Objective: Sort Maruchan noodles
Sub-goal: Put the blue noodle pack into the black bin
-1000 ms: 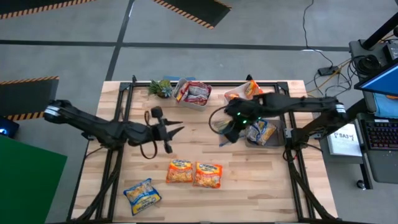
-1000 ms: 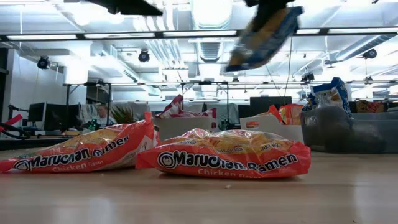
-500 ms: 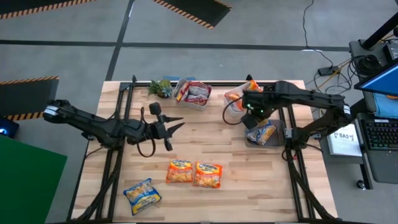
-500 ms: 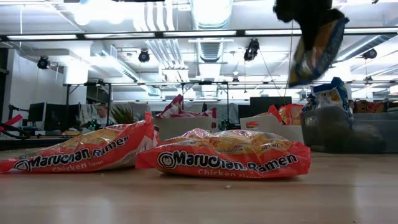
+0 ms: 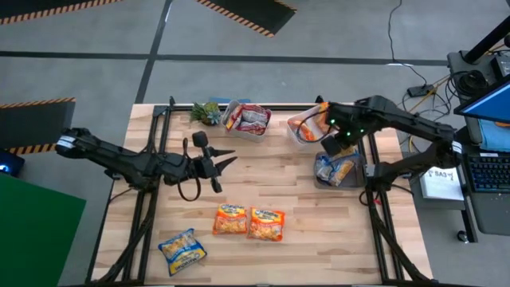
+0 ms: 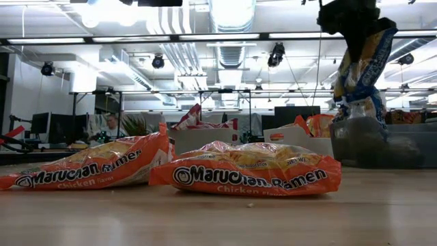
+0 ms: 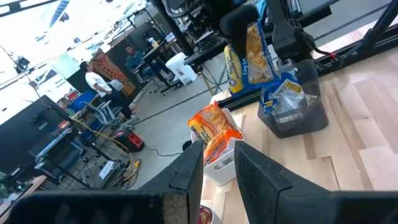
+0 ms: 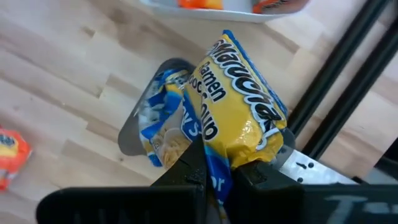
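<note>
My right gripper (image 5: 333, 146) is shut on a blue-yellow noodle packet (image 6: 362, 65) and holds it above a clear tub (image 5: 323, 177) at the table's right edge. Another blue-yellow packet (image 8: 163, 121) stands in that tub. Two orange-red packets (image 5: 230, 219) (image 5: 266, 224) and one blue-yellow packet (image 5: 182, 249) lie flat near the near edge. My left gripper (image 5: 223, 165) hovers open over the table's middle and touches nothing. My right gripper pinches the blue-yellow packet between its two fingers at one end (image 8: 233, 152). The fingers come from above, pointing down. The packet hangs below them, nearly upright and lifted clear, its lower end (image 6: 349, 92) just over the packet in the tub.
A tub with pink-red packets (image 5: 249, 119) and a tub with orange-red packets (image 5: 307, 123) sit along the far edge, beside a small green plant (image 5: 205, 112). Black frame rails (image 5: 374, 159) run along the table's left and right sides. People sit in the room beyond.
My right gripper has carried the blue-yellow packet from the table's middle toward the right edge, over the tub. The packet has swung from a slant to hanging nearly upright. My left arm has stayed put.
</note>
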